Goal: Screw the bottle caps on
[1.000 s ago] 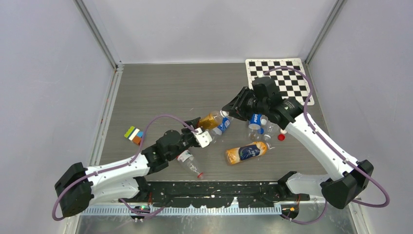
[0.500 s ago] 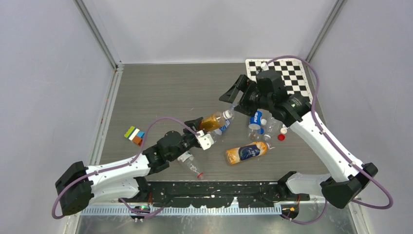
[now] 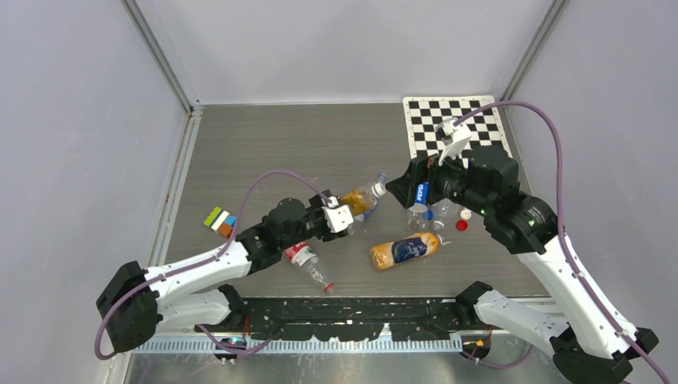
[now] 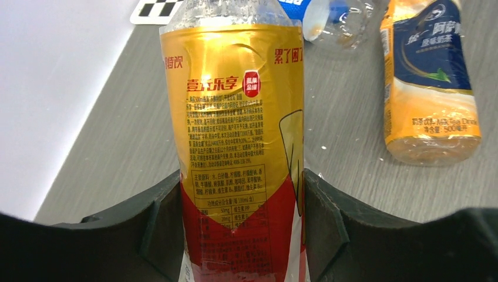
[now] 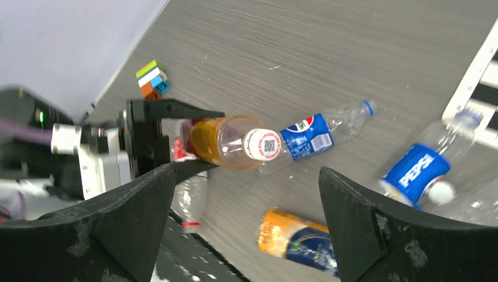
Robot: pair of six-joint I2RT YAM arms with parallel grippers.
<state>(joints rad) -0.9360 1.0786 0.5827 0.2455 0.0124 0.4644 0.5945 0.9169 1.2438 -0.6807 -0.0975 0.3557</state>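
A white bottle cap [image 5: 262, 144] sits on the neck of the gold-labelled bottle [image 4: 241, 117]. The left pincer [image 4: 242, 182] grips this bottle around its body, with the capped end facing the right pincer [image 5: 246, 170]. The right pincer hangs wide open, apart from the cap and holding nothing. A red cap [image 3: 461, 226] and a loose white cap [image 3: 465, 214] lie just beside each other on the worktop [image 3: 304, 152], below the checkerboard [image 3: 424, 120].

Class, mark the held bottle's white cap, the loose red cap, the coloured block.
white cap [image 5: 262, 144], right wrist view, printed top
red cap [image 3: 461, 226], top view, centre
coloured block [image 3: 220, 222], top view, middle
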